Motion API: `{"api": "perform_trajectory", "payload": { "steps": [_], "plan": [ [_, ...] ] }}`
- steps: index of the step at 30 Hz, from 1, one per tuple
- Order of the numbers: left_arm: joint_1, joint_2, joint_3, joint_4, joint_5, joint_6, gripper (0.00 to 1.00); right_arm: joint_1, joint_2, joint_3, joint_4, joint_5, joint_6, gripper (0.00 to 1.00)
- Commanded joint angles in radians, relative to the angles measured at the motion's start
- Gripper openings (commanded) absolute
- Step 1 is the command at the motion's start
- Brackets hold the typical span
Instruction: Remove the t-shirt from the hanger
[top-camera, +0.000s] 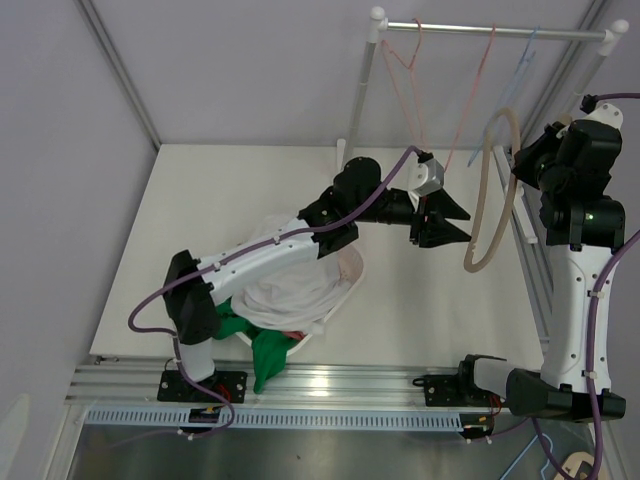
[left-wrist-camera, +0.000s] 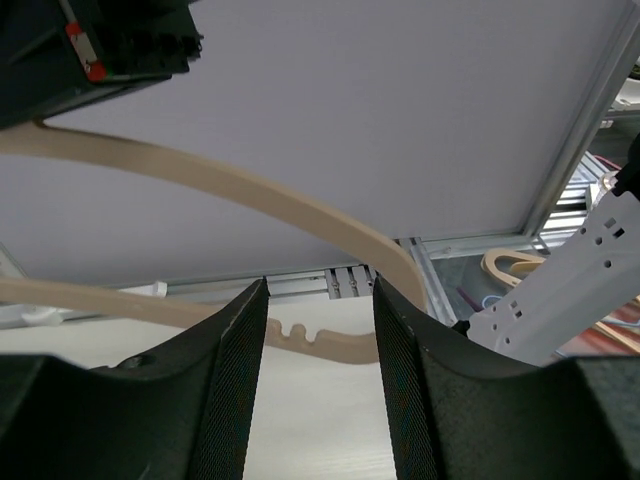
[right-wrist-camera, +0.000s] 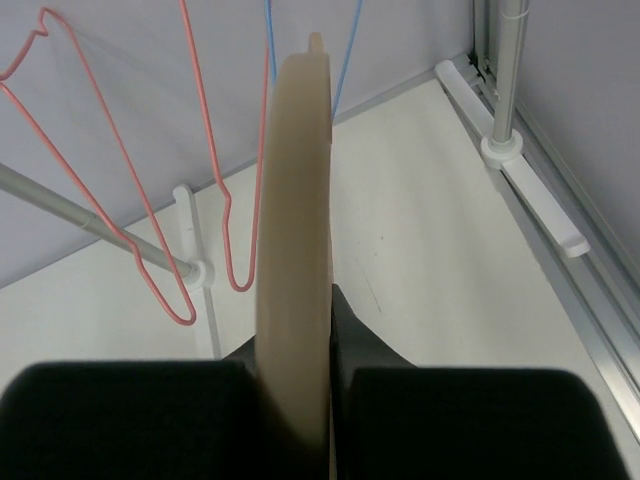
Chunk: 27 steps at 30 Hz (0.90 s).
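T-shirt (top-camera: 290, 285), white, lies heaped in a basket (top-camera: 352, 285) well behind the left pincer (left-wrist-camera: 320, 285), whose jaws stand apart just short of the bare hanger (top-camera: 492, 190) clamped in the right pincer (right-wrist-camera: 298, 345); a tug there could wrench it loose.

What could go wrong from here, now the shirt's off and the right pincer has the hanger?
1. The open left pincer sits right at the notched bar of the hanger; closing on it while the right pincer grips could make the arms fight.
2. The left arm is raised above the t-shirt; pulling back too low may drag it out of the basket.
3. Swinging the hanger could hit the rack rail.
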Motion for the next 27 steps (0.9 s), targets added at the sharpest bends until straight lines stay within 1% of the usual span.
{"api": "perform_trajectory", "payload": {
  "steps": [1, 3, 6, 10, 13, 15, 16, 21, 24, 27],
  "plan": [
    [-0.006, 0.080, 0.095, 0.004, 0.051, 0.023, 0.51, 0.004, -0.007, 0.028, 0.020, -0.028, 0.011, 0.00],
    [-0.006, 0.117, 0.159, -0.013, 0.063, 0.021, 0.51, 0.004, -0.007, 0.030, 0.019, -0.039, 0.020, 0.00],
    [-0.011, 0.178, 0.209, -0.009, 0.074, 0.003, 0.50, 0.004, -0.012, 0.030, 0.024, -0.045, 0.028, 0.00],
    [-0.020, 0.226, 0.232, -0.021, 0.060, 0.012, 0.47, 0.004, -0.006, 0.056, 0.022, -0.062, 0.037, 0.00],
    [-0.026, 0.244, 0.239, -0.032, 0.072, 0.009, 0.41, 0.004, -0.006, 0.057, 0.022, -0.063, 0.038, 0.00],
    [-0.032, 0.241, 0.249, -0.035, 0.097, -0.003, 0.36, 0.004, -0.006, 0.054, 0.022, -0.054, 0.037, 0.00],
    [-0.038, 0.235, 0.249, -0.042, 0.102, -0.006, 0.35, 0.004, -0.001, 0.054, 0.020, -0.041, 0.035, 0.00],
    [-0.115, 0.168, 0.206, -0.082, 0.129, 0.035, 0.36, 0.006, 0.016, 0.045, 0.034, -0.010, 0.028, 0.00],
    [-0.158, 0.140, 0.167, -0.073, 0.131, 0.043, 0.35, 0.004, 0.020, 0.046, 0.039, -0.002, 0.026, 0.00],
    [-0.184, 0.125, 0.166, -0.050, 0.128, 0.032, 0.36, 0.004, 0.014, 0.036, 0.045, -0.002, 0.029, 0.00]
  ]
}}
